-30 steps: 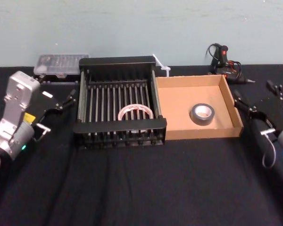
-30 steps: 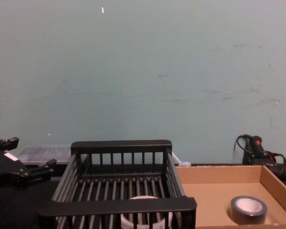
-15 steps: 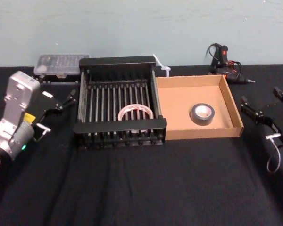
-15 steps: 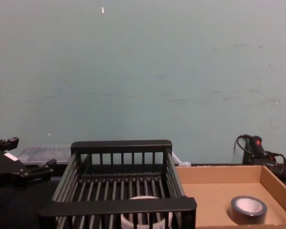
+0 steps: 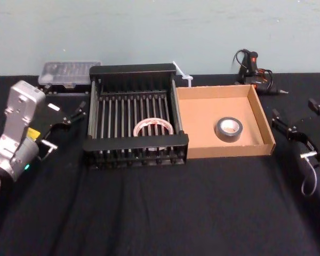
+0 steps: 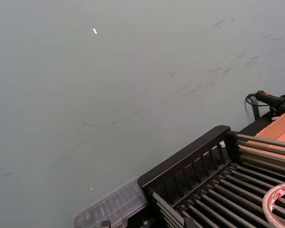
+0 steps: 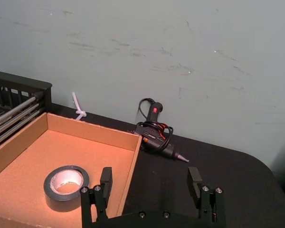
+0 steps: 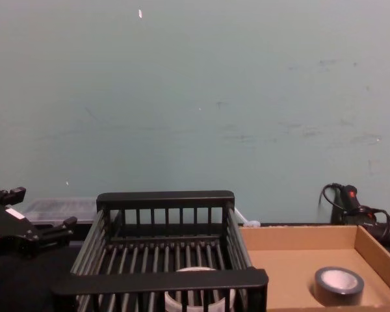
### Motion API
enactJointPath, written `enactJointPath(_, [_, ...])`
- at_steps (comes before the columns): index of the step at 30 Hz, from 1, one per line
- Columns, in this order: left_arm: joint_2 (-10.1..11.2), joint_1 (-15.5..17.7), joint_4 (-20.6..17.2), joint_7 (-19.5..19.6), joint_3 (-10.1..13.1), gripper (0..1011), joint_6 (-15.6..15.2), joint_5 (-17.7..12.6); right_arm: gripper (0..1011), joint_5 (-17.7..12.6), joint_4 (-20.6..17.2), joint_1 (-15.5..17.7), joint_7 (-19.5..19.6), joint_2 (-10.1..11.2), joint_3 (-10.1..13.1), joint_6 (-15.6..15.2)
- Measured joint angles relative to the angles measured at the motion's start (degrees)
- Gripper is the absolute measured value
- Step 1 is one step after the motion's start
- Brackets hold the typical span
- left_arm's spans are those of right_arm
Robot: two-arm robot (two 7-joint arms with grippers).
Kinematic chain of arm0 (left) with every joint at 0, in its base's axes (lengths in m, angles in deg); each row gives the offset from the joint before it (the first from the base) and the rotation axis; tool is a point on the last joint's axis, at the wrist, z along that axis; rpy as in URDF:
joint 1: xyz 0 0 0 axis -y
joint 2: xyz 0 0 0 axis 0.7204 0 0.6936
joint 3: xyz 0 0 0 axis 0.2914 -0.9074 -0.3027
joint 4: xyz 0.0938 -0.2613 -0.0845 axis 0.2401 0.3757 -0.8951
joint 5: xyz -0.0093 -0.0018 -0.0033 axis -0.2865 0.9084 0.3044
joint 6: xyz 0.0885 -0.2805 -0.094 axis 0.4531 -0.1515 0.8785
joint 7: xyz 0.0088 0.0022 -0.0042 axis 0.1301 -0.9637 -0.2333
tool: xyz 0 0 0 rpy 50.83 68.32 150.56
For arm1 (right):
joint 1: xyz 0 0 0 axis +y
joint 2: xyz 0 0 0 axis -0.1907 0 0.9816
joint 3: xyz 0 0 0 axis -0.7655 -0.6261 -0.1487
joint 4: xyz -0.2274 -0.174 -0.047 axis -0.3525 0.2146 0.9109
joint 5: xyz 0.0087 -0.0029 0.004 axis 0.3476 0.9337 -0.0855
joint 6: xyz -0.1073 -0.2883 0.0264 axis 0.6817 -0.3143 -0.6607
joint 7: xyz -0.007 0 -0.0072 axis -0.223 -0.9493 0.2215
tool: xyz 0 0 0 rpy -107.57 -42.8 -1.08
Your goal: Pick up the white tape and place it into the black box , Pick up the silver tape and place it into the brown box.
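The white tape (image 5: 153, 128) lies flat on the slatted floor of the black box (image 5: 136, 70), near its front wall; it also shows as the white tape (image 6: 280, 203) and the white tape (image 8: 191, 296). The silver tape (image 5: 228, 129) rests flat inside the brown box (image 5: 264, 120), right of its middle, seen again as the silver tape (image 7: 65, 183) and the silver tape (image 8: 338, 285). My left gripper (image 5: 72, 113) hangs open and empty left of the black box. My right gripper (image 5: 297, 114) is open and empty, just right of the brown box; in its wrist view the right gripper (image 7: 150, 179) spans the box's right wall.
A clear plastic case (image 5: 69, 73) lies behind the left gripper. A glue gun (image 5: 253, 69) with a coiled cord sits behind the brown box, and a white zip tie (image 5: 182, 74) lies between the boxes at the back. A black cloth (image 5: 160, 208) covers the table.
My right gripper has drawn back to the right, away from the brown box's right wall. Both tapes, both boxes and the left arm stay as they were.
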Motion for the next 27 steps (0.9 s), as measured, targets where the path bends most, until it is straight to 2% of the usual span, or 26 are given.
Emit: enactJointPath(27, [0.0, 0.0, 0.0, 0.0, 0.0, 1001, 0.0, 0.0, 1002, 0.0, 0.1, 0.0, 0.0, 0.1, -0.1, 0.1])
